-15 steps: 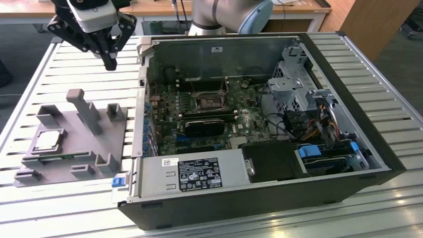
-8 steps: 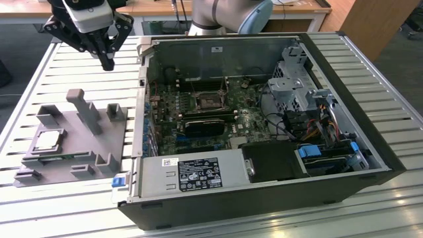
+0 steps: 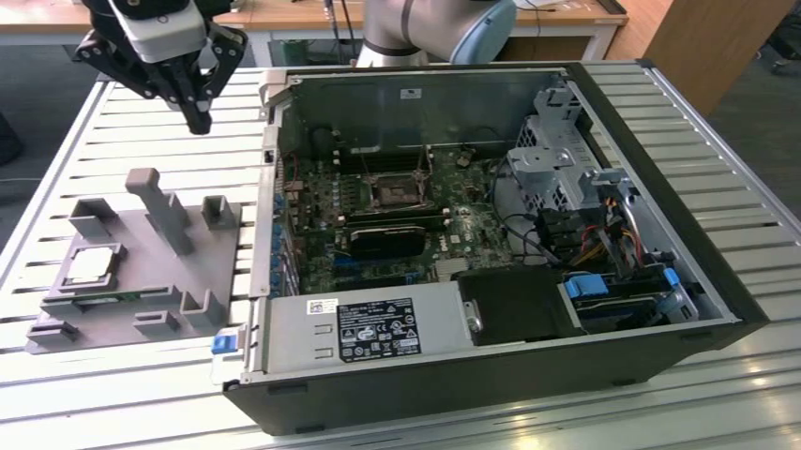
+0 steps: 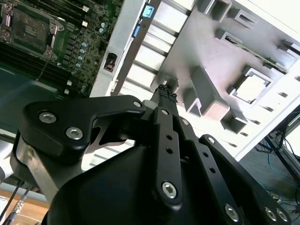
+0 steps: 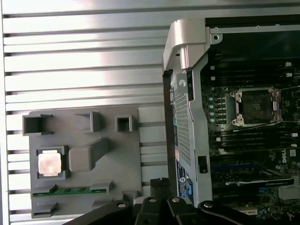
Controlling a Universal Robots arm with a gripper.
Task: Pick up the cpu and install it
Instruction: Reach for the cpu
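We saw the tool [image 3: 198,124] closed, empty, its arm [image 3: 423,28] cut off by the frame. The cpu [image 3: 92,265] sat in a grey fixture [image 3: 148,274] on the slatted desk [image 3: 138,150].

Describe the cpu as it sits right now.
The cpu is a small, flat, square chip with a silver-grey metal top that catches the light. It lies level, top up, in a square pocket of the grey fixture. The fixture rests on the slatted table, at the exterior view's left of the open case. Only the fixture touches the cpu. The gripper hangs well apart from it, holding nothing.
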